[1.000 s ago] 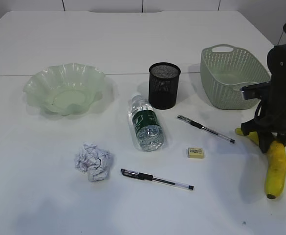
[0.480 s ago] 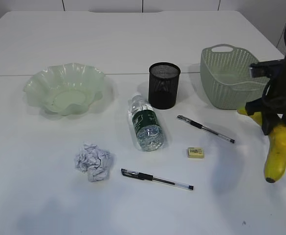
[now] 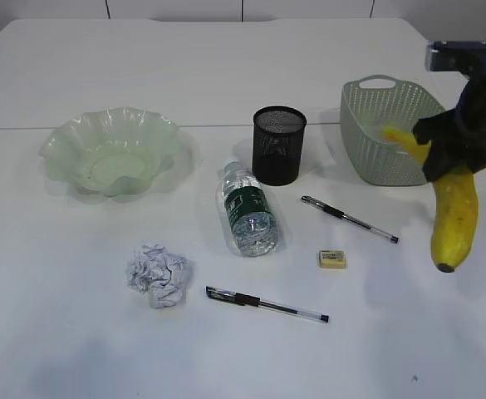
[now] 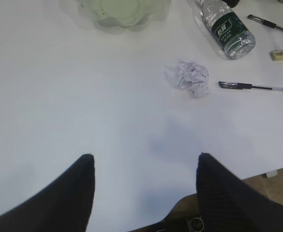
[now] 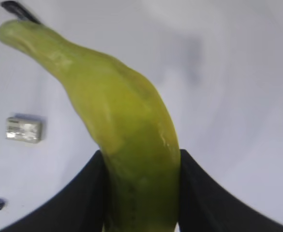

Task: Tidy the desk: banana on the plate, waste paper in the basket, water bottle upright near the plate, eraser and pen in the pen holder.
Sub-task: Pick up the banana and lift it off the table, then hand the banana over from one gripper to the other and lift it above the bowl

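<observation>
My right gripper [image 3: 449, 162] is shut on the yellow banana [image 3: 453, 218] [image 5: 117, 101], which hangs in the air at the right, in front of the green basket [image 3: 367, 150]. The pale green wavy plate [image 3: 64, 137] [image 4: 156, 9] sits at the far left. A water bottle [image 3: 247, 212] [image 4: 226, 26] lies on its side mid-table. Crumpled waste paper [image 3: 158, 275] [image 4: 193, 78] lies front left. The black mesh pen holder [image 3: 279, 145] stands in the middle. Two pens [image 3: 349, 219] [image 3: 267, 304] and a small eraser [image 3: 333, 259] [image 5: 23, 130] lie on the table. My left gripper [image 4: 143, 159] is open over bare table.
The table's near edge [image 4: 272, 172] shows at the lower right of the left wrist view. The basket holds nothing that I can see.
My right gripper has lifted the banana off the table and risen up to basket height. The left arm has not moved.
</observation>
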Controlling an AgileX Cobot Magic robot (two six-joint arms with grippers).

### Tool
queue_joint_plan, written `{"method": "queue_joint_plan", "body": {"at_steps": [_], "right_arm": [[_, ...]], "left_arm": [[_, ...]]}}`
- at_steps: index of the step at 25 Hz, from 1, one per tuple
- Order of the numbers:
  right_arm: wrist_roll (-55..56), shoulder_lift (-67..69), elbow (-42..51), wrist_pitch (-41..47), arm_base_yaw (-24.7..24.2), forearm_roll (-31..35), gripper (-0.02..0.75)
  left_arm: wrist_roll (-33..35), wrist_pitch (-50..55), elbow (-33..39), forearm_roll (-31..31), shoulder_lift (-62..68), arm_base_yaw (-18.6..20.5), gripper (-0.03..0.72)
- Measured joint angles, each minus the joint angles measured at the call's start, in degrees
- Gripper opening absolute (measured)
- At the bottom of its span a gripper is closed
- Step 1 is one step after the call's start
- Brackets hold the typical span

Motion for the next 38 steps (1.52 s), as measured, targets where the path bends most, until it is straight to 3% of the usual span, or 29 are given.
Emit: {"method": "queue_joint_plan", "body": {"at_steps": [4,10,15,19,28,33,38], "right_arm": [[-10.45,-2.26,0.00,-1.84,0.00,9.56,0.295],[-30.47,-3.86,0.21,-2.66,0.00,29.57,0.295],[-46.07,-3.86,0.31,-0.01,0.00,45.93,0.295],[-54.95,-3.86,0.31,3.63,0.00,55.35,0.295],[-60.88,-3.86,0.31,11.13,0.00,63.62,0.295],[-61.02,-3.86,0.31,12.86,0.00,65.47,0.295],[-62.29,-3.86,0.31,13.09,0.00,71.50,0.295]], "left_arm": [[0.00,0.00,0.00,0.00,0.00,0.00,0.465],[0.00,0.00,0.00,-0.13,0.00,0.00,0.465],[0.00,0.00,0.00,-0.13,0.00,0.00,0.465],[0.00,0.00,0.00,-0.16,0.00,0.00,0.465],[0.00,0.00,0.00,-0.26,0.00,0.00,0.465],[0.12,0.00,0.00,-0.26,0.00,0.00,0.465],[0.71,0.00,0.00,-0.26,0.00,0.00,0.465]]}}
